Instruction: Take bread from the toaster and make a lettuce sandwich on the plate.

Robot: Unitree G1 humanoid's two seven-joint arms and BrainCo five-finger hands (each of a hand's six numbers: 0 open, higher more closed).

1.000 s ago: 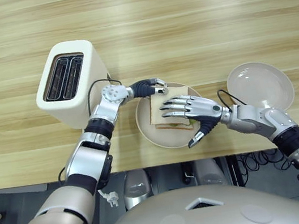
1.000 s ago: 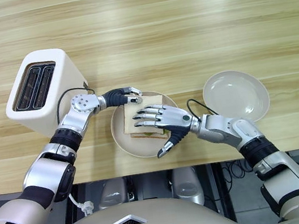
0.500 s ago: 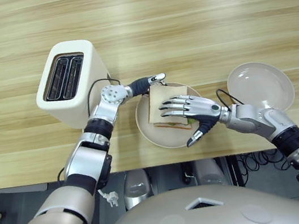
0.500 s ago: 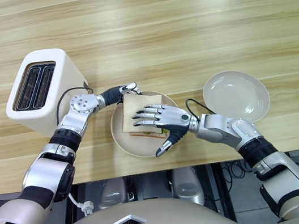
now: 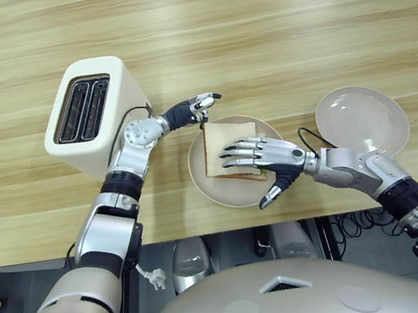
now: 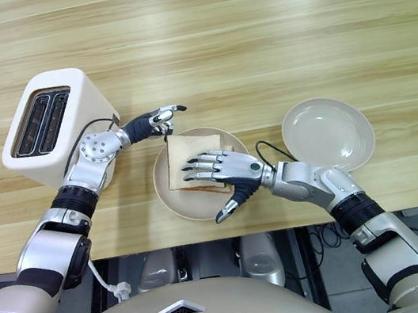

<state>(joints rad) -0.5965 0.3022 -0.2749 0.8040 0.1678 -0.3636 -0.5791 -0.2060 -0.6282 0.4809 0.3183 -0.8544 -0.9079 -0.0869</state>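
Note:
A white toaster (image 5: 91,112) stands at the left with both slots dark. To its right a beige plate (image 5: 201,183) holds a sandwich whose top bread slice (image 5: 220,145) is tilted. My left hand (image 5: 197,107) hovers just beyond the plate's far left rim, fingers stretched out, holding the top slice by its far left corner. My right hand (image 5: 261,160) lies over the right half of the sandwich with fingers spread flat on the top slice. The filling is hidden under the bread and that hand.
A second beige plate (image 5: 362,121) sits bare at the right, close to my right forearm. A black cable (image 5: 132,117) loops from my left wrist near the toaster. The table's near edge runs just below both plates; bare wood lies beyond.
My left hand kept hold of the top slice and drew back up and left. The slice, tilted half a second ago, is still tilted. My right hand shifted slightly left on the sandwich.

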